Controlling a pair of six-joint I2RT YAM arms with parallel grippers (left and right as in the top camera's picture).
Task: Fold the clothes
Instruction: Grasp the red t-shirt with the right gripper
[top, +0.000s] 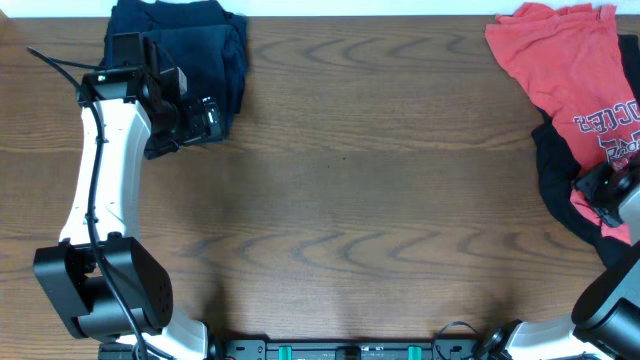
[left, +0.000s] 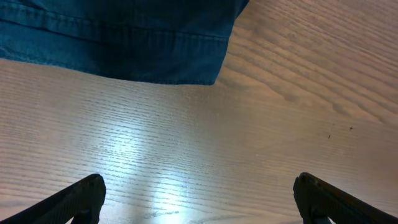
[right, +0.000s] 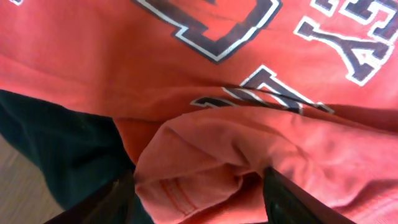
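A folded navy garment (top: 190, 45) lies at the table's far left; its hemmed edge shows in the left wrist view (left: 124, 43). My left gripper (top: 205, 118) (left: 199, 199) is open and empty over bare wood just in front of that garment. A red T-shirt with dark lettering (top: 565, 70) lies crumpled at the far right, partly over a dark garment (top: 555, 170). My right gripper (top: 600, 195) (right: 199, 199) is open, its fingers on either side of a raised fold of the red T-shirt (right: 205, 155). The dark garment shows at the left of the right wrist view (right: 56, 143).
The brown wooden table (top: 380, 200) stretches between the two piles. The left arm's white link (top: 100, 170) runs along the left side. The arm bases stand at the front edge (top: 350, 350).
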